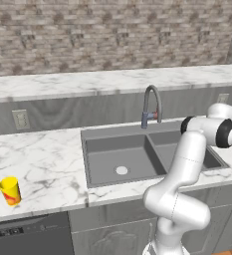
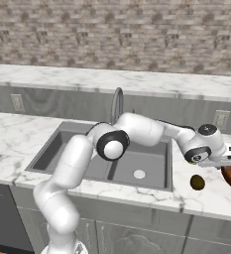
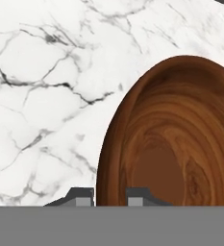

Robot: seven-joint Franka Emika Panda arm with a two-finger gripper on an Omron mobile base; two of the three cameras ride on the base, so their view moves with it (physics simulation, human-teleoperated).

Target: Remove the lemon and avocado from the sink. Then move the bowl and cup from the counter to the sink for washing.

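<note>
Fruit out of grey double-basin sink (image 1: 102,144); gripper (image 3: 109,196) pinched on near rim of wide reddish-brown wooden bowl (image 3: 176,139) at counter's right end; next likely lift, carry left over basin.

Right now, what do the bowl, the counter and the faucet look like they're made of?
The bowl looks like wood: reddish-brown with curved grain rings, and smooth, maybe polished. The counter looks like white marble with dark grey veins, though it could be an imitation stone. The faucet looks like metal: grey, curved and a little shiny.
</note>
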